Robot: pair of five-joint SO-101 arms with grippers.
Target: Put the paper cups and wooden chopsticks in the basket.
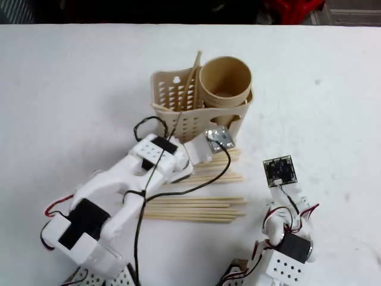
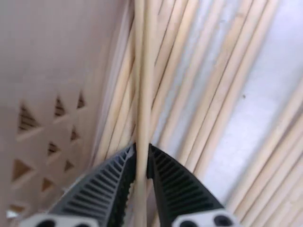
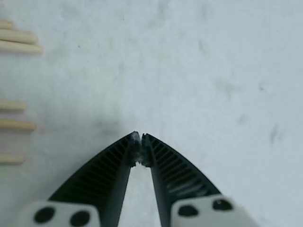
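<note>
Left wrist view: left gripper [image 2: 141,156] pinches one chopstick [image 2: 144,71] beside the basket [image 2: 47,71]. Paper cups [image 1: 225,77] sit inside, 12 o'clock of loose chopsticks [image 1: 202,210] partly hidden under the arm [image 1: 113,196]. The right gripper [image 3: 139,142] is closed, empty, over the counter [image 3: 213,71].

Bright, even light washes the white bench [image 1: 71,89] pale. Shadows are soft: a faint grey patch lies just ahead of the right gripper [image 3: 138,142], and thin dark lines run between the chopsticks [image 2: 144,71] ahead of the left gripper [image 2: 141,153].
</note>
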